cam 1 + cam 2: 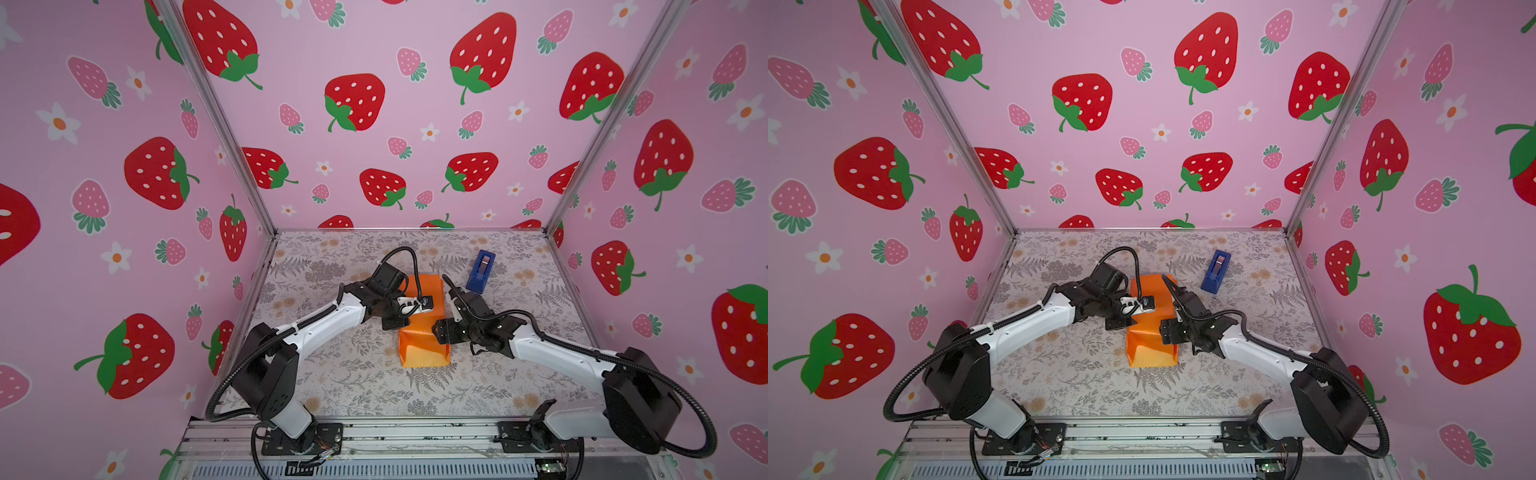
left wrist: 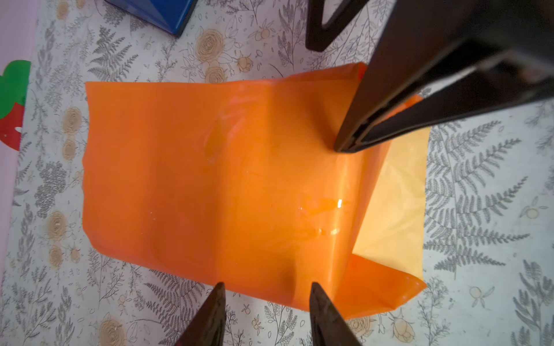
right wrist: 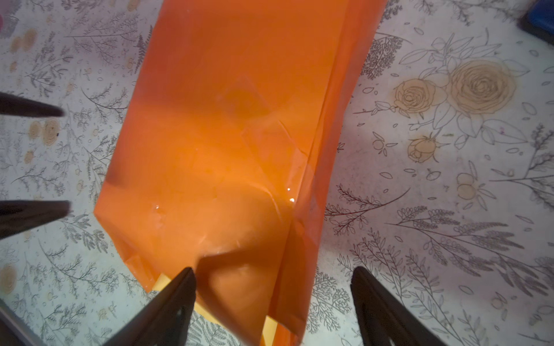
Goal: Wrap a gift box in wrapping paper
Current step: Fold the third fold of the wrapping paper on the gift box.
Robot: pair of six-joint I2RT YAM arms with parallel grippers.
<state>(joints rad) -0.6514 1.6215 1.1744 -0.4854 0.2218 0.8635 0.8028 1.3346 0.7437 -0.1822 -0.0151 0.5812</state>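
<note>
Floral table (image 1: pixel 332 374): wrapping paper (image 1: pixel 424 349) folded mid-table, its front-edge end unsealed. Your left gripper (image 2: pixel 267 284) and right gripper (image 3: pixel 273 269) both stand open, empty. Nothing pins the folds, so they may spring apart.

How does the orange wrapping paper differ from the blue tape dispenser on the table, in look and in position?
The wrapping paper is orange and glossy; the tape dispenser is dark blue. The paper is folded into a long, wide bundle; the dispenser is a narrow, smaller block. The paper lies mid-table; the dispenser sits farther back on the right, apart from it. Both rest on the floral table cover.
</note>
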